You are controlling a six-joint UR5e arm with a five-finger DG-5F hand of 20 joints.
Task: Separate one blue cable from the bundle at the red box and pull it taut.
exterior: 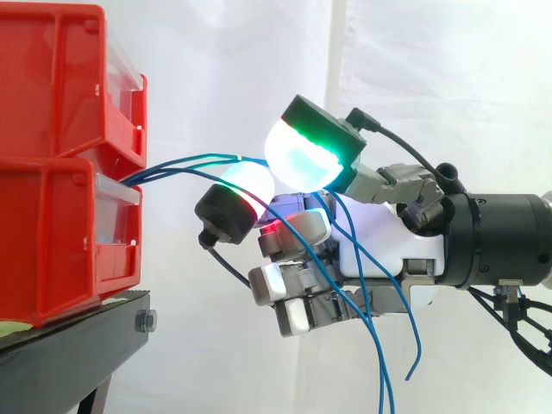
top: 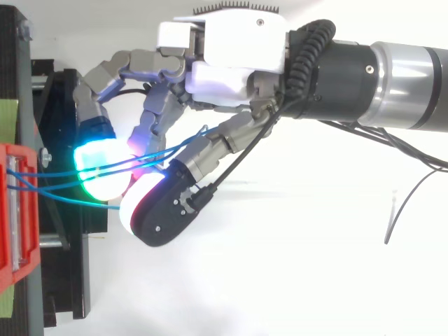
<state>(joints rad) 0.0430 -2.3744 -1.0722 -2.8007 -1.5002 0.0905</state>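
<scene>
I have the hand [top: 234, 42] out past the stand's [exterior: 78, 345] front edge, in the air and level with the seam between the two red bins. It is closed in a pinch. Two glowing pads, one green-cyan [exterior: 297, 159] and one white with a red edge [exterior: 246, 185], are pressed together, and the blue cables [exterior: 172, 162] run between them. I cannot tell how many strands are actually caught in the pinch. The remaining fingers [exterior: 293, 285] are curled in under the palm, and I can't see that they hold anything.

From the side view, the cables come out at the top front of the lower bin [exterior: 52, 241], just under the upper bin [exterior: 52, 78]. They cross the gap to the pads in a slightly bowed line, close together but not merged. Past the pinch they drop down across the front of the palm, and their loose ends hang free below the hand.

From the top view, the strands fan a little as they leave the bin front. One runs lower than the others and meets the white pad near its edge.

Both bins sit stacked at the stand's front edge, with clear panels on their fronts. I cannot make out what is inside either one beyond the cables leading in.
</scene>
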